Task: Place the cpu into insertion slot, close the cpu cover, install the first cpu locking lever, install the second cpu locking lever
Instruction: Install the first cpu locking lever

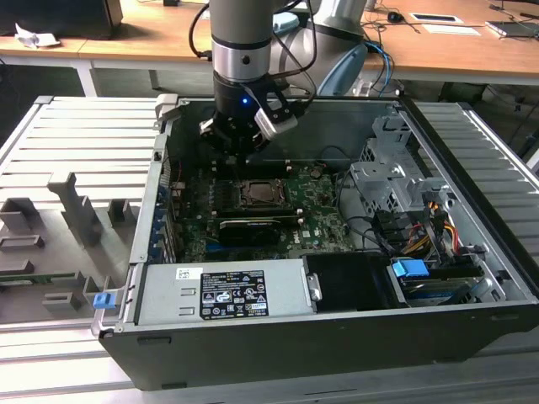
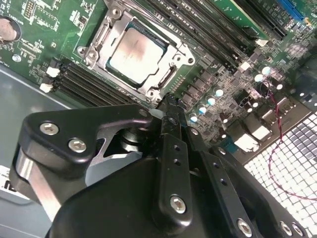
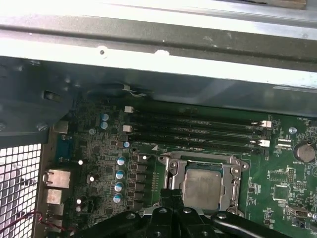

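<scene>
The cpu, a silvery square, sits in the insertion slot, apparently with the cpu cover shut over its edges. The gripper hovers beside it, fingers narrow and empty. The exterior view shows the whole computer case.

Cpu seated in insertion slot

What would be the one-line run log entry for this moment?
cpu: seated in insertion slot | cpu cover: down around the chip | hand: at the socket's edge, holding nothing visible
</scene>
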Robot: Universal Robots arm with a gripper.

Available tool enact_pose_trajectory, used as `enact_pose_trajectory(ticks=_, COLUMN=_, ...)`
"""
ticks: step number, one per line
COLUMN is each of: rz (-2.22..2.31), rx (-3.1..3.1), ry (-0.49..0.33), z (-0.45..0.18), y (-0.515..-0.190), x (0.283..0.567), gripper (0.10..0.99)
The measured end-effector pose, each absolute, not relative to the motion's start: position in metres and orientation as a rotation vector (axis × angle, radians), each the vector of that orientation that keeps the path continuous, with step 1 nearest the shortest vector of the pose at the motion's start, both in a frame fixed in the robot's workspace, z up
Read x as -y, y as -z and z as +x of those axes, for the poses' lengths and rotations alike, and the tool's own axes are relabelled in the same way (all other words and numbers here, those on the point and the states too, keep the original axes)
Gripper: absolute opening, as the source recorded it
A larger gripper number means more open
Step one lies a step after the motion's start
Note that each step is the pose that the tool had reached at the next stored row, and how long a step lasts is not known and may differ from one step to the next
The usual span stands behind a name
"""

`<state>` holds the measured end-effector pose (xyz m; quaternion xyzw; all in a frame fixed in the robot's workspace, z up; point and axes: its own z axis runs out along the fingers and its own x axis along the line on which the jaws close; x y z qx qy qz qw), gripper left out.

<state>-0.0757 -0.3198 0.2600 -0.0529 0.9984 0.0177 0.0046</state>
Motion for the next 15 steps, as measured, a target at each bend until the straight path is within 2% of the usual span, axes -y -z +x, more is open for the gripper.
enact_pose_trajectory(ticks=7, rz=-0.173, rx=-3.122, ry=-0.057, z=-0.103, y=-0.26, x=0.319, gripper=0.106)
enact_pose_trajectory(ticks=15, rz=-0.173, rx=-3.122, ry=-0.057, z=-0.109, y=-0.26, x=0.299, gripper=0.106)
